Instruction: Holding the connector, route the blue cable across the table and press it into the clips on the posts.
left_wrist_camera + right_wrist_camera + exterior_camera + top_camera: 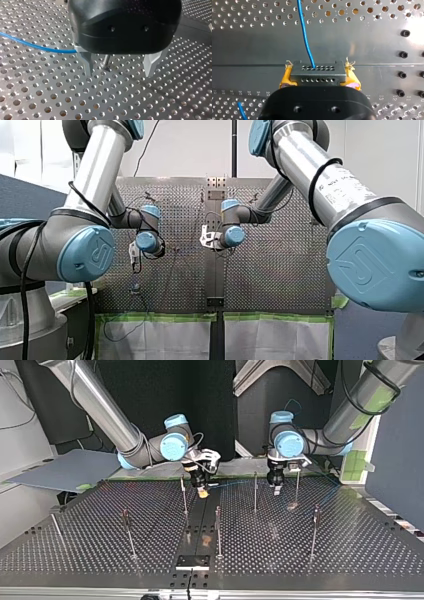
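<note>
Blue cable (305, 37) runs out of the grey connector (317, 71), which the right gripper (317, 81) pinches btwn its yellow pads (284, 80), fingers closed on both sides of it, just above the bench (362, 37). Top view: that gripper hangs nr the bench's middle strip, cable leading off toward the left gripper (276, 489) past a thin post (255, 491). Left gripper's metal fingers (87, 65) are spread w/ nothing held; cable passes just beside one finger, a post base (106, 63) shows btwn them
</note>
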